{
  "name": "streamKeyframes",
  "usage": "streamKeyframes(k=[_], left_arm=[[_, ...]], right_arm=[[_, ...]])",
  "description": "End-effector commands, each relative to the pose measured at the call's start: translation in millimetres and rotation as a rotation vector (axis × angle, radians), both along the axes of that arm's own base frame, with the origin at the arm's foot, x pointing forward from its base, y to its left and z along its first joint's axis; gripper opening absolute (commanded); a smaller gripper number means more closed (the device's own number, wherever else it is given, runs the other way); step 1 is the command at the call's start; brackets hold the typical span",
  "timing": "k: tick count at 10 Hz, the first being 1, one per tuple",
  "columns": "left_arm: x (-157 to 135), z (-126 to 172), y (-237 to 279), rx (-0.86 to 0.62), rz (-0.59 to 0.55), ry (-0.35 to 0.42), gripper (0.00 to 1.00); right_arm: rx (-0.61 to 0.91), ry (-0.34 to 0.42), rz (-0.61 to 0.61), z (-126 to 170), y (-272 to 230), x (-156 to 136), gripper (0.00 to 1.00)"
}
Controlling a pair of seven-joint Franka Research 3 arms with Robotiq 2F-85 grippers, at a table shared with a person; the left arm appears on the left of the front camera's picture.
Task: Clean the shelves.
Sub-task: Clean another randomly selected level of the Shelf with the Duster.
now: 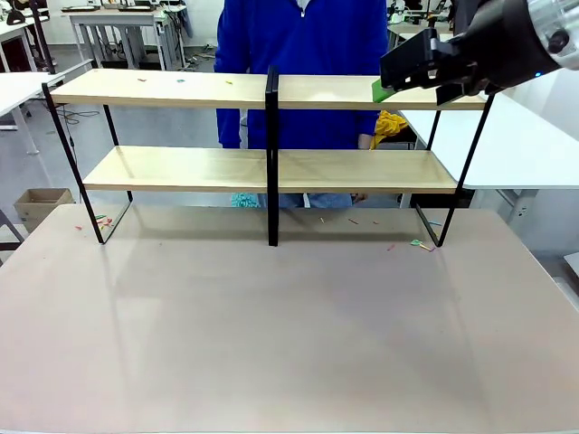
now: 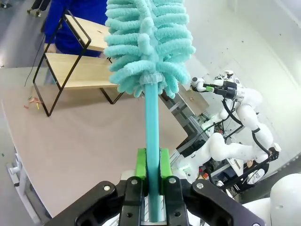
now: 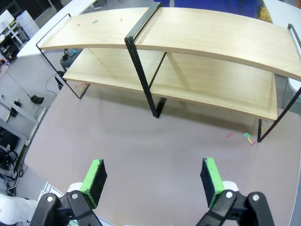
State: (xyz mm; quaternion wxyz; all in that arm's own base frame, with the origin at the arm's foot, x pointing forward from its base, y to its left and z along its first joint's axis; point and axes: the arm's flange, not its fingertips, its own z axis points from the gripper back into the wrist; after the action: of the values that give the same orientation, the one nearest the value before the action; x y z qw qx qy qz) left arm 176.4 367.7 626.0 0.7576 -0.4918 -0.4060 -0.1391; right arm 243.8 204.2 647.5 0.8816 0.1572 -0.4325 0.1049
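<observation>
The shelves point(image 1: 181, 169) were set at the far side of the table point(image 1: 289, 334), right in front of a person point(image 1: 303, 54). A teal microfibre duster point(image 2: 149, 42) was clamped tight by its handle in the left gripper point(image 2: 150, 165). The right gripper point(image 3: 153, 176) was spread wide with nothing in it, up above the table and facing the shelves.

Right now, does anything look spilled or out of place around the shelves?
Yes: small coloured scraps lie scattered on the top board of the shelves, towards its left end, and more on the table by the frame's left and right feet. The shelves themselves stand straight, undamaged.
</observation>
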Motion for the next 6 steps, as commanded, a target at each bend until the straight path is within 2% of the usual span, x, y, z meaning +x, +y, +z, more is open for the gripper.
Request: streamKeyframes(k=[1,4,5,6], left_arm=[[-2,-2,2,-0.004,0.002,-0.014,0.13],[0,0,0,0.000,0.000,0.000,0.13],[32,20,-22,0.062,0.029,0.075,0.13],[58,41,-58,0.167,-0.070,0.087,0.13]], right_arm=[[0.006,0.000,0.002,0,0,1,1.00],[0.006,0.000,0.002,0,0,1,1.00],[0.006,0.000,0.002,0,0,1,1.00],[0.006,0.000,0.002,0,0,1,1.00]])
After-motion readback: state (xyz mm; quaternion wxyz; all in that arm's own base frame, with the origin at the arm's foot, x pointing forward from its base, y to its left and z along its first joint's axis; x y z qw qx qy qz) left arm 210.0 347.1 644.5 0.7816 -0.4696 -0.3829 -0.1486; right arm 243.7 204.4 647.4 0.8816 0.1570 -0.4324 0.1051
